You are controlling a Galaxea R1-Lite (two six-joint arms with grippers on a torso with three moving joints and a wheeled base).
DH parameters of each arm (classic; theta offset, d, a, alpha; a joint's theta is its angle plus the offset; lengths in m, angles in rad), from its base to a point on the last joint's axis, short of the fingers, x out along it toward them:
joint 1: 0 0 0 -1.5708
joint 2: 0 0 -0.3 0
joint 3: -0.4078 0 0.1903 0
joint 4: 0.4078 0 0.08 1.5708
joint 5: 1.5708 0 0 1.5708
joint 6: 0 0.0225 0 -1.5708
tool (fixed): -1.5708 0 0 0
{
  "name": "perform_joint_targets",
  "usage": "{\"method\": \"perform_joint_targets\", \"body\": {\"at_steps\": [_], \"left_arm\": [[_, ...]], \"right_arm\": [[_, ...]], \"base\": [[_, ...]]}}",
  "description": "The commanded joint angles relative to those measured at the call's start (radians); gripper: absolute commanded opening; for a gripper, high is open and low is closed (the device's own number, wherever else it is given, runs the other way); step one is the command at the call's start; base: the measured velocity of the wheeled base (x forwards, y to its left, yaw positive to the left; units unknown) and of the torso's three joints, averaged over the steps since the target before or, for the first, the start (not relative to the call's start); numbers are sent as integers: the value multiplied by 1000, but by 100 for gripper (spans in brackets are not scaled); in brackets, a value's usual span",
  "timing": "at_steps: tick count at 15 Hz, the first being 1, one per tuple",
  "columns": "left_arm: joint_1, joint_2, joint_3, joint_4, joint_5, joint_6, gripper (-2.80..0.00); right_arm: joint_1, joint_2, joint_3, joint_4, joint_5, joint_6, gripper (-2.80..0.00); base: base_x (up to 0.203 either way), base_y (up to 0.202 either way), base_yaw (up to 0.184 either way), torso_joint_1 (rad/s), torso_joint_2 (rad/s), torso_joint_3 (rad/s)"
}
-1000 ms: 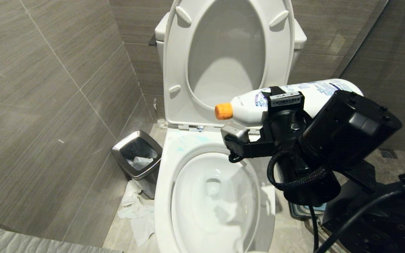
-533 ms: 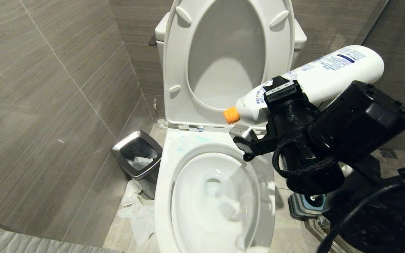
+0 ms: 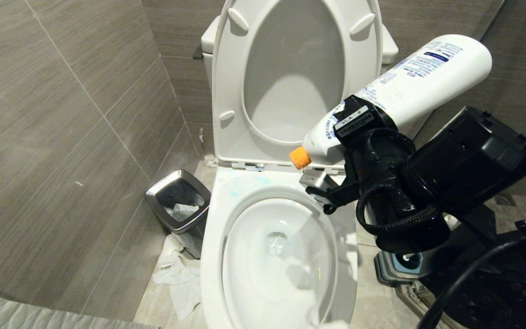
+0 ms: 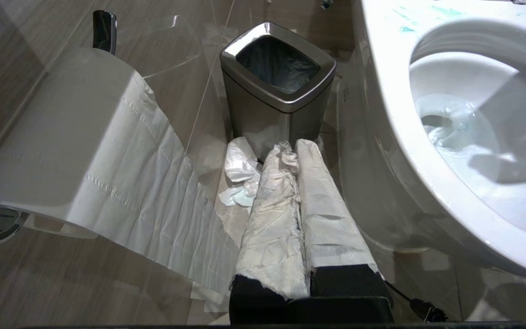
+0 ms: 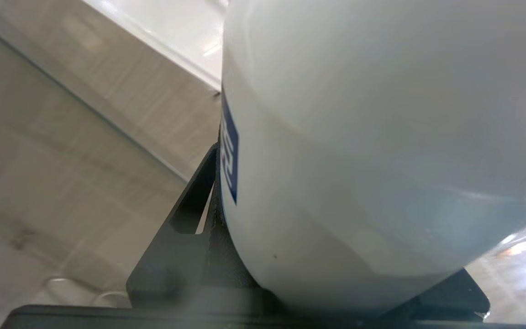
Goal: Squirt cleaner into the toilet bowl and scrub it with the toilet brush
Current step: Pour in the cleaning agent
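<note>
Below the right gripper (image 3: 359, 125) the toilet bowl (image 3: 276, 256) lay open. Behind it the raised seat (image 3: 226, 91) blocked passage. To its left stood a waste bin (image 3: 178, 201), tissue (image 3: 176, 278) littering the floor.

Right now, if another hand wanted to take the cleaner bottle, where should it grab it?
Probably the wide white body of the cleaner bottle, from above. It sticks out bare, tilted up past the right gripper, whose jaws clamp it near the neck. The orange cap points down toward the toilet bowl.
</note>
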Motion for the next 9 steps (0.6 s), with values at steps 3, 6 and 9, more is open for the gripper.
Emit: {"method": "perform_joint_targets", "body": {"at_steps": [3, 6, 9], "left_arm": [[0, 0, 8, -1, 1, 0, -280], [0, 0, 8, -1, 1, 0, -280], [0, 0, 8, -1, 1, 0, -280]], "right_arm": [[1, -1, -2, -9, -2, -33, -280], [5, 3, -1, -10, -2, -34, -280], [7, 43, -11, -85, -2, -36, -280]], "base": [[0, 0, 0, 0, 0, 0], [0, 0, 0, 0, 0, 0], [0, 0, 0, 0, 0, 0]]}}
